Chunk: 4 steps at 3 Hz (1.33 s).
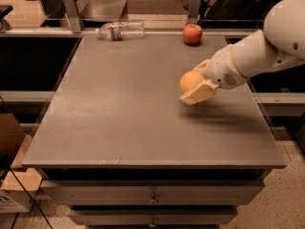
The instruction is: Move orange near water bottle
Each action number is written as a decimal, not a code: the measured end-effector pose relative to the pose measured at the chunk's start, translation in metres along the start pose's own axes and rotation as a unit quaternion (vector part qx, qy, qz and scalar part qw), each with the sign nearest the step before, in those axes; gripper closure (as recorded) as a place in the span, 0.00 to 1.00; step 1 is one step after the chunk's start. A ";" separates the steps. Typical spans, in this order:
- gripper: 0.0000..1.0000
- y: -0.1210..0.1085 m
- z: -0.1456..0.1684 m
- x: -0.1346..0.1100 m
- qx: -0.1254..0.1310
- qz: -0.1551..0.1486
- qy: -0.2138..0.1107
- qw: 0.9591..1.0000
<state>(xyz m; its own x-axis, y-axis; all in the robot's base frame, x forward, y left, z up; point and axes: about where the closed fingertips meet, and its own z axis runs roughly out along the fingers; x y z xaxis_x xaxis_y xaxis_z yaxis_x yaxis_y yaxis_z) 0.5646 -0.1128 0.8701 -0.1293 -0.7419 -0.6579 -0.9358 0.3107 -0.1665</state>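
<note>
The orange point(189, 80) is round and smooth, held between the cream fingers of my gripper point(194, 84) above the right middle of the grey table point(119, 109). The gripper is shut on it and its shadow falls on the table just below. The white arm reaches in from the right. The water bottle point(121, 31) lies on its side at the table's far edge, left of centre, clear with a red-and-blue label. It is well away from the orange, up and to the left.
A red apple point(192, 33) sits at the far edge, right of centre, behind the gripper. Metal posts point(71, 6) stand behind the table's far corners. A cardboard box point(12, 175) is on the floor at the left. Drawers run below the front edge.
</note>
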 end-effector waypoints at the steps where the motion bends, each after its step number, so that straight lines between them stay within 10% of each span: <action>1: 1.00 -0.047 0.015 -0.040 0.016 -0.046 -0.019 0.999; 4: 1.00 -0.089 0.050 -0.086 0.048 -0.030 -0.099 0.993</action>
<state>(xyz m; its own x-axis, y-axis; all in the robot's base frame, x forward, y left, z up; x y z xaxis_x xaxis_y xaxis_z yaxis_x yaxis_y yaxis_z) 0.6754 -0.0468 0.9050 0.0015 -0.6324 -0.7746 -0.9033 0.3315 -0.2724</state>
